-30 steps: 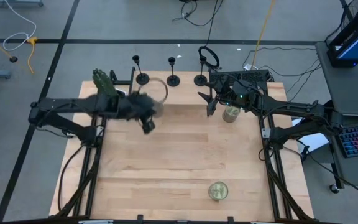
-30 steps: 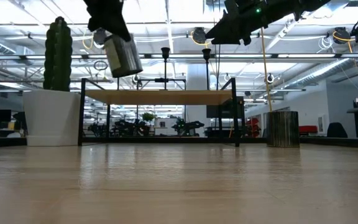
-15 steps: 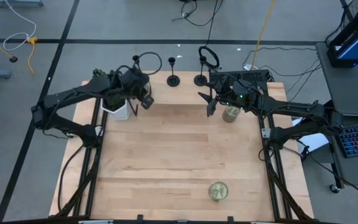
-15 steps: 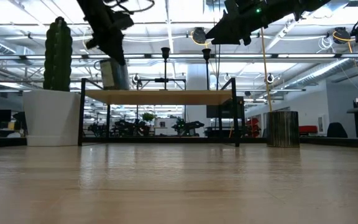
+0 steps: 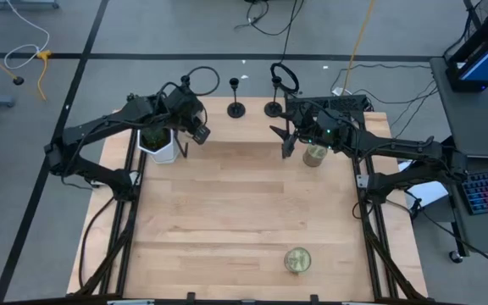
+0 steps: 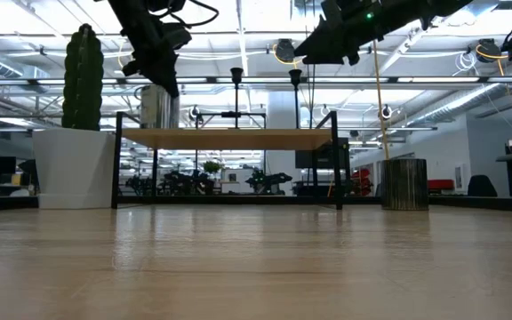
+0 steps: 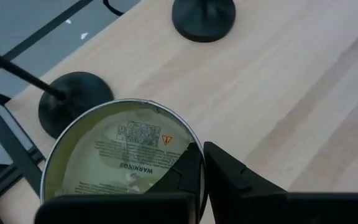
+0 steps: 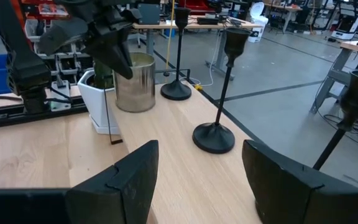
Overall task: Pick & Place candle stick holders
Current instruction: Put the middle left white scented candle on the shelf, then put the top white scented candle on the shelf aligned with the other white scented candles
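Your wooden bench (image 5: 244,212) sits in an open workshop with grey floor and cables behind it. Nearest you, close to the front edge, a greenish-gold jar (image 5: 297,260) stands alone. Toward the right edge near the back, a second jar (image 5: 315,154) sits just beside the right tool (image 5: 283,137), whose fingers are spread wide and hold nothing above the bench. Over the back left corner, your left tool (image 7: 201,163) is closed on the rim of a metal tin (image 8: 134,82) that stands beside the plant in a white pot (image 5: 161,146). Along the back edge stand the candle stick holders: one (image 7: 74,110) just behind the tin, the other two (image 5: 236,108) (image 5: 274,107) farther right, all upright.
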Controlling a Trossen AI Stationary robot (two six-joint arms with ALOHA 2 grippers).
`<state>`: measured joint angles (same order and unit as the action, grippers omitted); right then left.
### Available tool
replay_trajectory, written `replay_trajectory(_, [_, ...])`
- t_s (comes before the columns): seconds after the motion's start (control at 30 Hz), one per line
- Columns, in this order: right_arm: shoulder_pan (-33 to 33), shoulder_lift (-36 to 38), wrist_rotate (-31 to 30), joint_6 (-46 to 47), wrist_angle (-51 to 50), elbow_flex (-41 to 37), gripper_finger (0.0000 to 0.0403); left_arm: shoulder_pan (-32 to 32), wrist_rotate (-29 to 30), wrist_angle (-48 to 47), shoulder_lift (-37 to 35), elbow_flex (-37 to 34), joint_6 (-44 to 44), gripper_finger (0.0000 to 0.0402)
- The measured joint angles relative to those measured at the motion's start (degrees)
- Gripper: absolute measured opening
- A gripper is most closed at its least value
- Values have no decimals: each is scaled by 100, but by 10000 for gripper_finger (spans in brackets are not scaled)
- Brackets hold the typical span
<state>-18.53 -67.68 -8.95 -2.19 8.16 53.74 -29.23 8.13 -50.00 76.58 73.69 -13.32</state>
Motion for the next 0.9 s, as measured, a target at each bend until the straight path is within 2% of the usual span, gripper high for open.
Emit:
replay_trajectory(0.13, [0,0,0,0,-72,0,224,0,-126,17,0,0,56,17])
replay_trajectory(0.47, [22,0,2,-49,-349,0,224,0,-112,4,9,-9,112,80])
replay_trajectory(0.63, [22,19,2,-127,-477,0,224,0,-108,86,-14,-11,140,99])
replay_trajectory(0.83, [18,221,-56,43,-1524,-2,224,-33,-110,244,-317,-15,263,103])
replay_trajectory(0.9, [18,354,-265,123,-1989,-2,224,-33,-111,349,-444,-15,289,104])
